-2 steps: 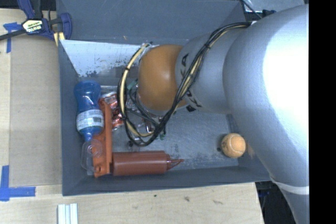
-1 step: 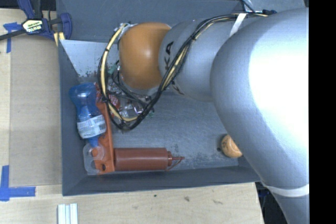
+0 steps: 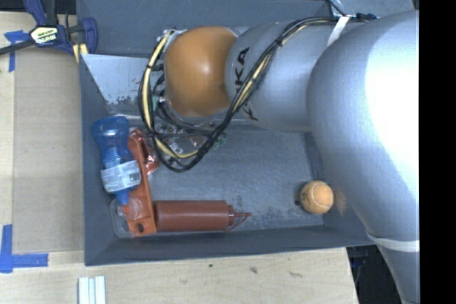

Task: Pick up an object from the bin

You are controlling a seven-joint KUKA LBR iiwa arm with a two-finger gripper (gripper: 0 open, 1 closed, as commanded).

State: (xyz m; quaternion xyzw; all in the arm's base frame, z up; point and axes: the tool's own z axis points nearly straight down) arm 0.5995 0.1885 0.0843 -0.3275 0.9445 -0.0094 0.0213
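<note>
Grey bin (image 3: 271,171) holds blue bottle (image 3: 114,153), brown tube (image 3: 192,216), orange ball (image 3: 316,197).

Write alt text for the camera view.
A silver KUKA arm with an orange wrist cover hangs over the left-centre of the grey bin, beside a blue plastic bottle. A brown nozzle-tipped tube lies along the near wall; a small orange ball sits at right.

In the bin (image 3: 214,7), a tube (image 3: 192,216) lay lengthwise along the near wall, nozzle pointing right. A bracket (image 3: 142,181) touched the tube's left end and ran back from it. A bottle (image 3: 114,153) lay behind that same end, against the bracket's left side. A ball (image 3: 316,197) sat well right of the tube's nozzle. The arm's wrist (image 3: 199,75) hung behind the tube, over the bin's middle.
</note>
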